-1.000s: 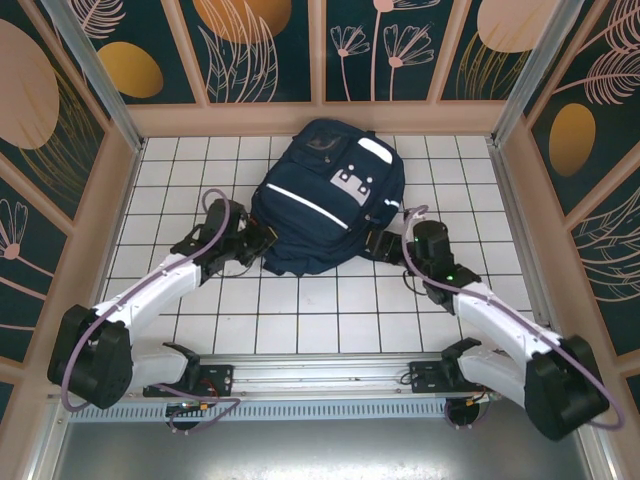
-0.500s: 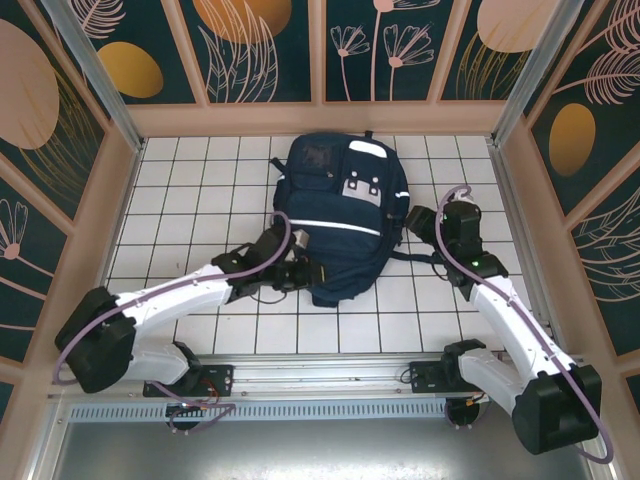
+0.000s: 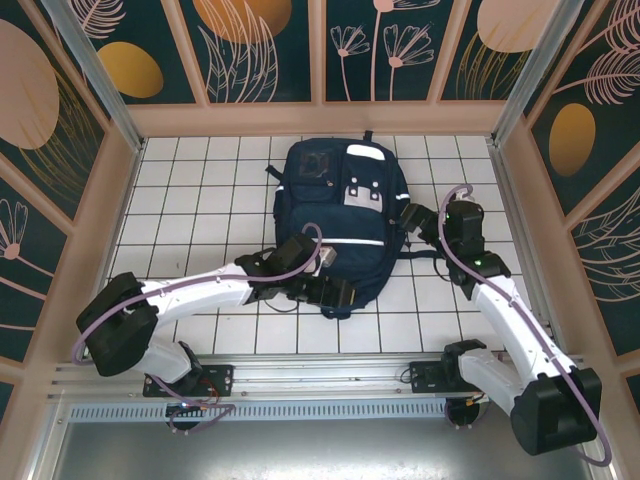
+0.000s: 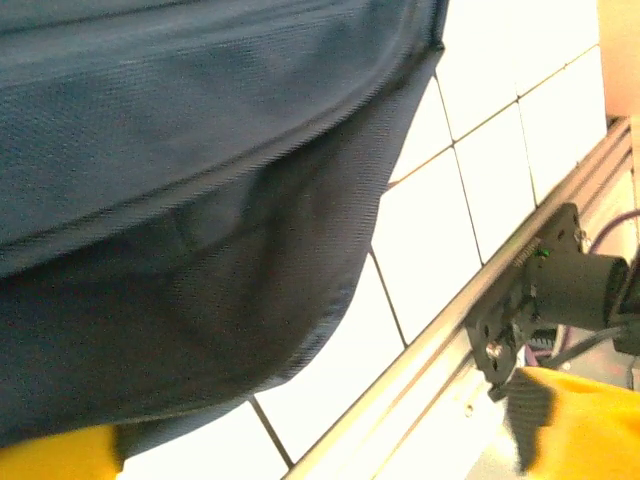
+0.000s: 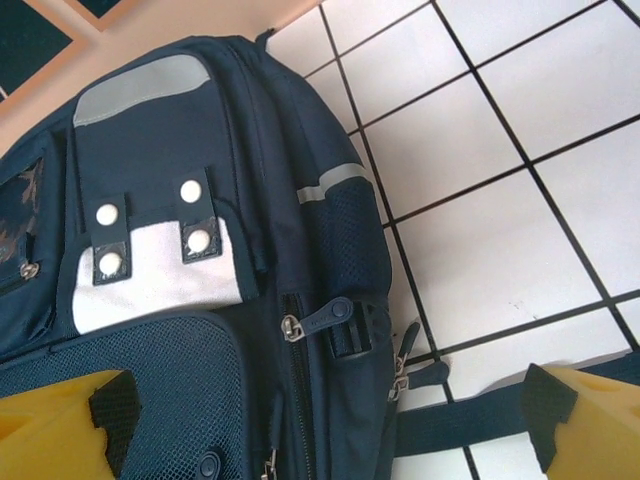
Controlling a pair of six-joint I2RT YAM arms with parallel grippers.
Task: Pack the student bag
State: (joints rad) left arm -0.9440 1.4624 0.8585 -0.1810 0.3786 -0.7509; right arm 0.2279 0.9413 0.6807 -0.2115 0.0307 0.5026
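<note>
One bag (image 3: pixel 335 195) lies front face up in the middle of the white tiled counter (image 3: pixel 190 180), its top toward the far wall. It looks soft and floppy. The fabric will likely sag and fold if lifted by one corner, and it seems bulky rather than stiff. How full it is cannot be told.

The broad panels offer little to pinch. The better holds are probably the side strap (image 5: pixel 470 425), a zipper pull (image 5: pixel 320 320) or the bottom seam.

The left end effector (image 4: pixel 315 440) sits at the bag's near bottom corner. Its fingers are spread wide, the fabric edge is just beside one of them, and nothing is pinched. The right end effector (image 5: pixel 325 425) hangs at the bag's right side, also spread wide. The mesh pocket (image 5: pixel 355 240) and strap lie ahead of it, and it grips nothing.
</note>
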